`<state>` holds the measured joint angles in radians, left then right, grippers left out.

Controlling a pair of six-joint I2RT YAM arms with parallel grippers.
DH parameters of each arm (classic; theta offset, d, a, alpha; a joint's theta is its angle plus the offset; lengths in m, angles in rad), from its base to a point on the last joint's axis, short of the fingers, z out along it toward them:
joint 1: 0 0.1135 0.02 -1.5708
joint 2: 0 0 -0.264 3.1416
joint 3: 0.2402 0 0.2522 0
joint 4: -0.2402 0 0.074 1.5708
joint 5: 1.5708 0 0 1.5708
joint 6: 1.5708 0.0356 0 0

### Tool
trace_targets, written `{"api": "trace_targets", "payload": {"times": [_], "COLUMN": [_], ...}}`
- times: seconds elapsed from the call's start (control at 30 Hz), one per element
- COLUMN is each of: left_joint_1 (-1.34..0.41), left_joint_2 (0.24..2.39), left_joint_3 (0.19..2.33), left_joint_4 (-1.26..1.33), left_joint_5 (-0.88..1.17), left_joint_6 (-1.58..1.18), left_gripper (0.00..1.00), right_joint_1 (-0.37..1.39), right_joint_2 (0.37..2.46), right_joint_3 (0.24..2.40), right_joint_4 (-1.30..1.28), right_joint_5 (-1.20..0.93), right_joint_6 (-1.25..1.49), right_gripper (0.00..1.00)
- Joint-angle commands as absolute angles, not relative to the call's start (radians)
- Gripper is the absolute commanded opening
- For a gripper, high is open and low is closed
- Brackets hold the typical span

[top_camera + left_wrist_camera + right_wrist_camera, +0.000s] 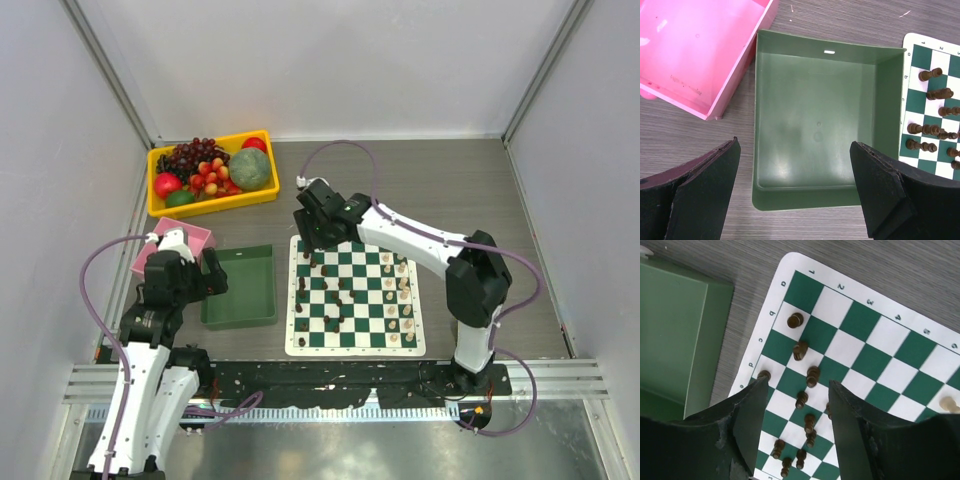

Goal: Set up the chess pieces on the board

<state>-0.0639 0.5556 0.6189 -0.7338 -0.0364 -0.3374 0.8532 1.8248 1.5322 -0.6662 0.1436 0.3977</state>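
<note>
The green-and-white checked board (357, 297) lies in the middle of the table. Several dark chess pieces (331, 297) stand on its left half and several cream pieces (400, 290) on its right columns. My right gripper (318, 240) hovers above the board's far left corner, open and empty. In the right wrist view its jaws (797, 390) straddle a line of dark pieces (812, 376) well below them. My left gripper (205, 282) is open and empty over the left edge of the green tray (815, 125). The board's edge with dark pieces (925, 130) shows at right in the left wrist view.
A pink box (170, 248) stands left of the green tray (240, 286). A yellow bin (212, 172) of toy fruit stands at the far left. The right arm (430, 250) stretches over the board's far right corner. White walls close in three sides.
</note>
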Motion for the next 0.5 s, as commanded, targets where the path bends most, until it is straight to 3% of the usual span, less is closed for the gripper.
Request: {"api": "trace_targets", "payload": {"times": [0.0, 0.47], "left_joint_1": [-0.061, -0.061], "left_joint_2": [0.558, 0.5], "left_joint_3": [0.658, 0.637], "left_joint_4": [-0.733, -0.719], "left_joint_5": [-0.015, -0.064], "left_joint_6": [-0.334, -0.33], "left_gripper": [0.99, 0.99], "right_joint_1": [0.851, 0.851], "right_joint_2": [1.899, 2.098], "right_joint_3": [1.627, 1.773], "right_joint_4": [-0.65, -0.672], "right_joint_5": [0.092, 0.08], "right_joint_6": [0.374, 0.361], "right_gripper": [0.57, 0.49]}}
